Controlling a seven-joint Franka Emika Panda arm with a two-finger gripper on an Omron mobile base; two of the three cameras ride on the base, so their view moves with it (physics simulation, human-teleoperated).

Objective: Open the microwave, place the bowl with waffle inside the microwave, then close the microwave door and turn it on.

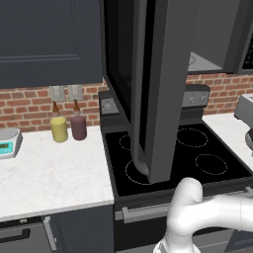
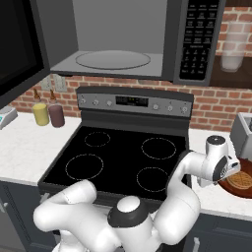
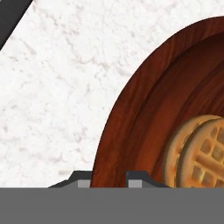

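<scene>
The bowl (image 3: 144, 109), dark reddish-brown, fills the right half of the hand view, its curved rim sweeping from the top right down to the bottom centre. The two dark fingertips (image 3: 81, 179) rise at the bottom edge, one on each side of that rim, so the gripper (image 3: 109, 181) looks closed on the bowl's edge. A round golden waffle (image 3: 199, 151) lies inside the bowl at the lower right.

The microwave (image 2: 123, 37) spans the top of the right base view, its pale cavity and round turntable plate (image 2: 112, 59) exposed. The microwave door (image 1: 158, 89) hangs wide open, running down the centre of the left base view from the top edge. Beneath it the black-topped stove (image 2: 123, 160) takes up the middle of the right base view. White marble counter (image 1: 49, 173) covers the lower left of the left base view.

In the right base view the bowl (image 2: 241, 184) sits at the right edge on the counter, with the gripper (image 2: 231, 170) touching its left rim. A yellow bottle (image 1: 59, 129) and a purple bottle (image 1: 78, 127) stand side by side at centre left, against the brick wall (image 1: 29, 106).
</scene>
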